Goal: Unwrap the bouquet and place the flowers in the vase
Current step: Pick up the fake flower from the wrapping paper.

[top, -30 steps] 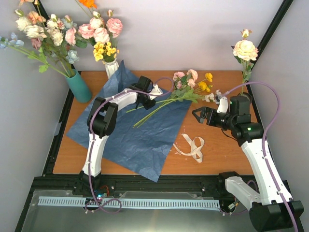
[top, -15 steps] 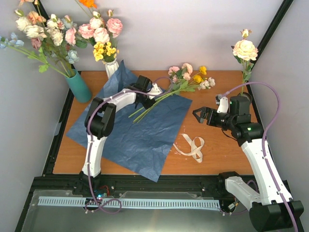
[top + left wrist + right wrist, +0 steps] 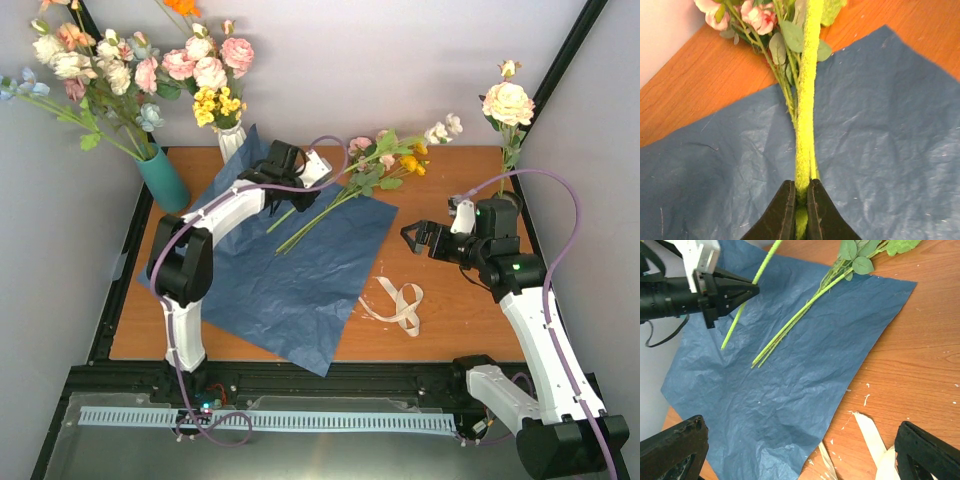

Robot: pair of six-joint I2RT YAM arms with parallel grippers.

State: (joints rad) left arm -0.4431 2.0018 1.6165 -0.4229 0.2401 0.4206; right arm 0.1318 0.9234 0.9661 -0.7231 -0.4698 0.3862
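A flower stem (image 3: pixel 804 125) was clamped by the left end effector (image 3: pixel 801 189); the vase (image 3: pixel 514 197) was mostly hidden behind the open right end effector (image 3: pixel 800 445).

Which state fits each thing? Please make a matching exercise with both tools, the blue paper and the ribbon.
1. left tool
2. right tool
3. crinkled dark-blue paper sheet
4. beige fabric ribbon

a. looped, beside the paper
b. shut on fuzzy yellow-green flower stem
c. spread out, unfolded
d. open, empty

Pairs: 1-b, 2-d, 3-c, 4-a
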